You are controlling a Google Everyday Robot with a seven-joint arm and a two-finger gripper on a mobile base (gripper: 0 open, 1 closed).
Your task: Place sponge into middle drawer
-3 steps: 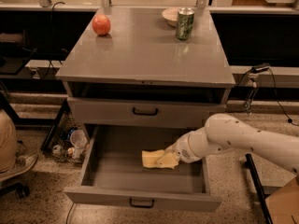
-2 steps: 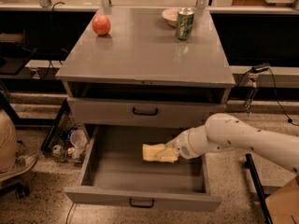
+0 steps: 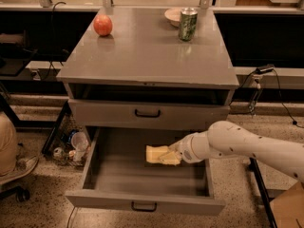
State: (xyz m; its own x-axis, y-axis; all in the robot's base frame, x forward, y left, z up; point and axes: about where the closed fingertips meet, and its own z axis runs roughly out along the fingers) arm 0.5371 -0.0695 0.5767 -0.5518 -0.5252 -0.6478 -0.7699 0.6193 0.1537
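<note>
The white arm point(image 3: 247, 144) comes in from the right, over the right wall of the open drawer point(image 3: 90, 167). Its hand point(image 3: 168, 155) is inside the drawer and pinches the right end of the sponge point(image 3: 154, 154). The sponge is over the middle of the drawer floor, a little to the far side. I cannot tell if it touches the floor.

Just above, the closed drawer point(image 3: 118, 114) shows only its front with a black handle. On the worktop point(image 3: 142, 56) an apple point(image 3: 103, 25) stands far left, and a green can point(image 3: 187, 24) far right, just beside a bowl point(image 3: 172, 15). On the ground left of the cabinet lies some small clutter point(image 3: 73, 145).
</note>
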